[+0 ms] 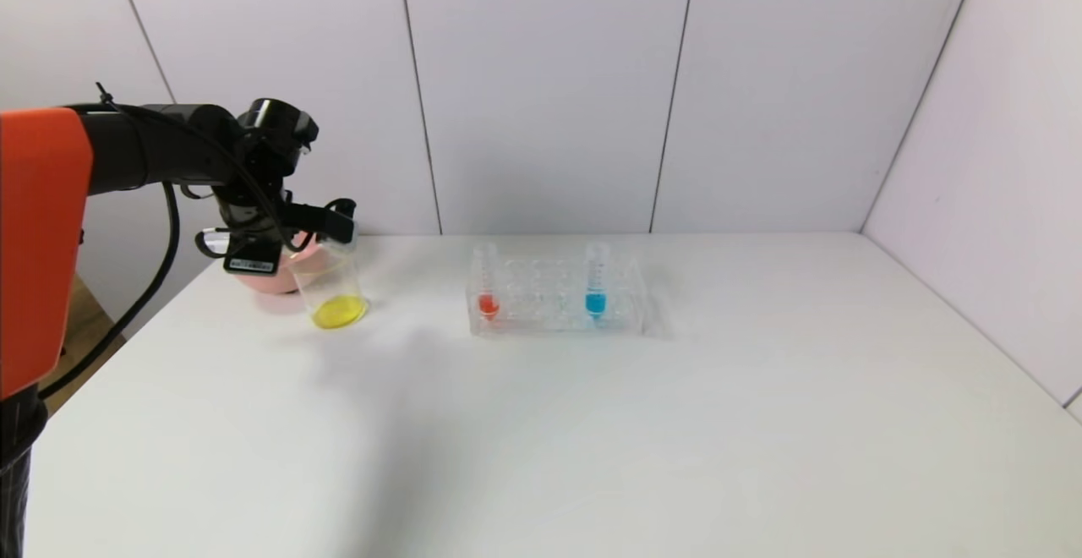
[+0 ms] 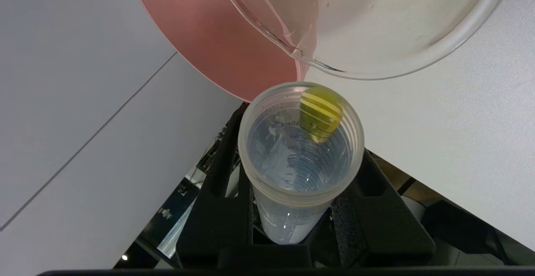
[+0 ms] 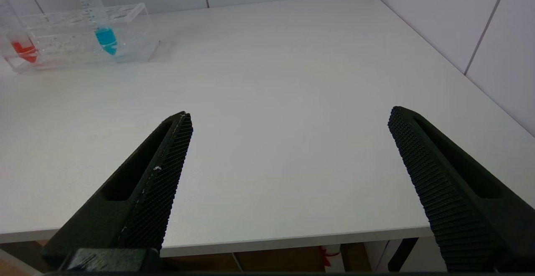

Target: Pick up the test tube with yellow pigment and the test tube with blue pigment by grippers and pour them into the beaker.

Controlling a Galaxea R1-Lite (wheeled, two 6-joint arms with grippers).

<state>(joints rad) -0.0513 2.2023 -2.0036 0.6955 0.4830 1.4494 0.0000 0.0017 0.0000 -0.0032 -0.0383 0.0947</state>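
My left gripper (image 1: 336, 221) is shut on the test tube with yellow pigment (image 2: 288, 221), held tipped with its mouth at the beaker's lip. A little yellow liquid (image 2: 320, 113) clings at the tube's rim. The beaker (image 1: 331, 287) stands at the table's back left with yellow liquid in its bottom; its rim also shows in the left wrist view (image 2: 376, 58). The test tube with blue pigment (image 1: 597, 281) stands upright in the clear rack (image 1: 558, 309), and also shows in the right wrist view (image 3: 102, 25). My right gripper (image 3: 288, 117) is open and empty above the table's front edge.
A pink bowl (image 1: 258, 277) sits right behind the beaker, touching or nearly so. A red-tipped tube (image 1: 487, 283) stands at the rack's left end. Walls close the table at the back and right.
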